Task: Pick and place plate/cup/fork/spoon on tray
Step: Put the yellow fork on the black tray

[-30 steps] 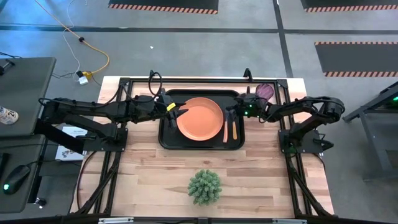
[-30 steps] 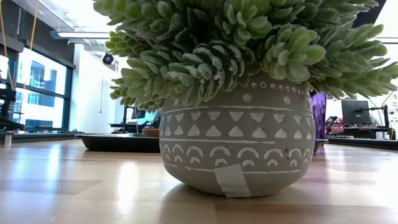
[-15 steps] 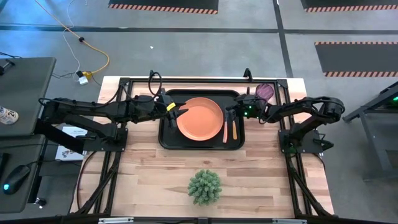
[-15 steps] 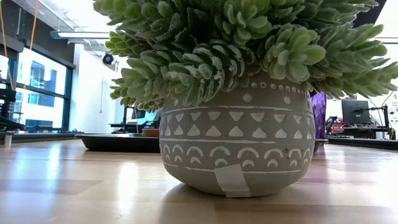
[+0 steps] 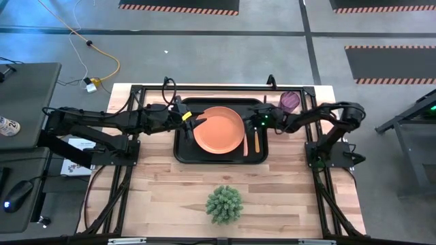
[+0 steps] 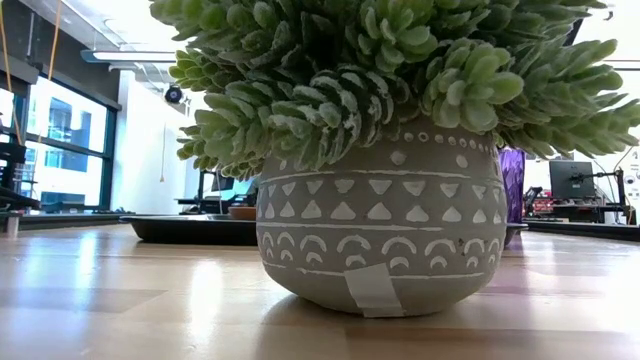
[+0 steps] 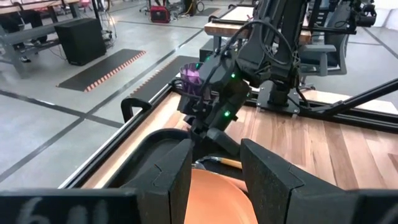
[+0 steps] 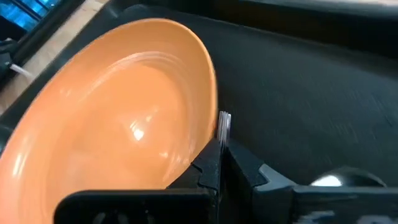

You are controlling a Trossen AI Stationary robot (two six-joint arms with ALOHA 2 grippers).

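Seemingly fork (image 8: 224, 124) pinched in right gripper (image 8: 219, 146).

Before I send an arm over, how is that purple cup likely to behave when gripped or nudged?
The cup stands upright off the tray, on the table's far right corner. It looks like thin translucent plastic, so probably light and easily shoved. Tall and narrow, it may tip if bumped near the rim. Its smooth wall could slip in the jaws.

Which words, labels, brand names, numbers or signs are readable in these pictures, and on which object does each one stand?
No text can be read.
Grey patterned plant pot: only printed triangles, arcs and dots, plus a blank piece of tape.
White paper sheet below the left arm: print too small to read.
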